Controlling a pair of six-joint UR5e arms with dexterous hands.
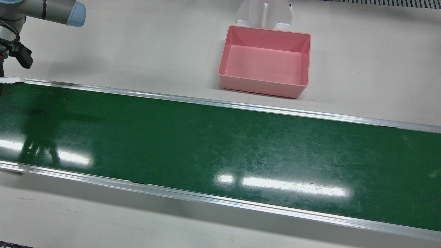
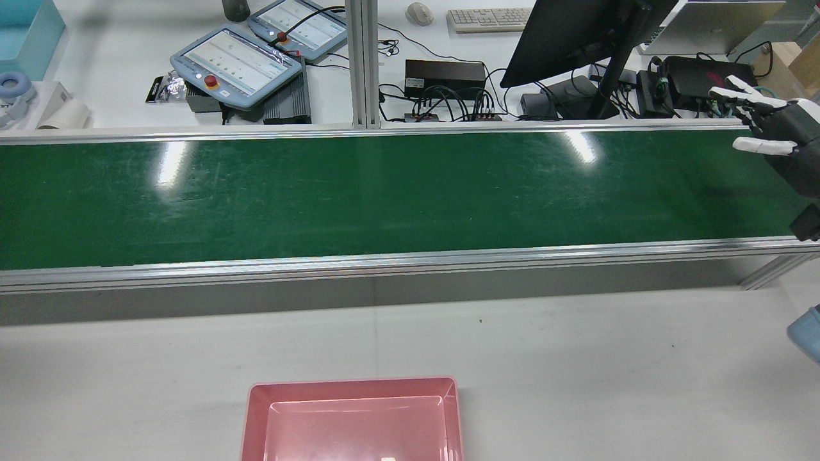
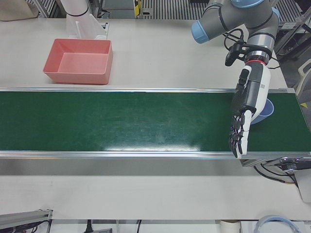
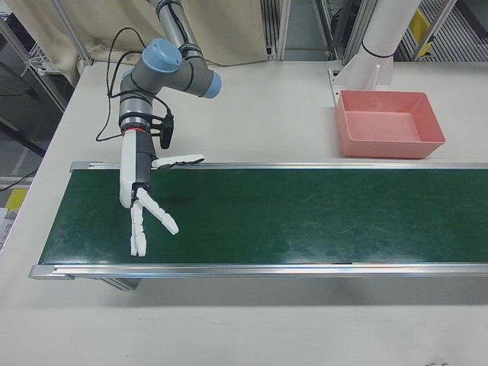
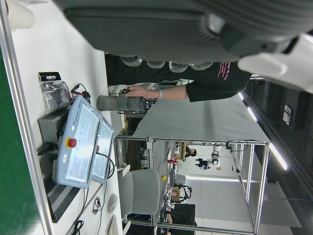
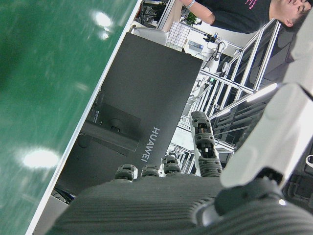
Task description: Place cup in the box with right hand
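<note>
A blue cup [image 3: 266, 111] stands on the green belt [image 3: 121, 121] at its right end in the left-front view, mostly hidden behind my left hand [image 3: 243, 116]. That hand hangs open with fingers pointing out over the belt's near edge. My right hand [image 4: 145, 206] hovers open at the belt's opposite end, white fingers spread and holding nothing; it also shows at the right edge of the rear view [image 2: 765, 125]. The pink box [image 1: 263, 86] sits empty on the white table beside the belt, far from both hands [image 4: 389, 145].
A white arm pedestal [image 1: 264, 13] stands right behind the box. Beyond the belt in the rear view are a monitor [image 2: 576, 38], teach pendants [image 2: 237, 64] and cables. A person [image 5: 195, 85] stands past the table.
</note>
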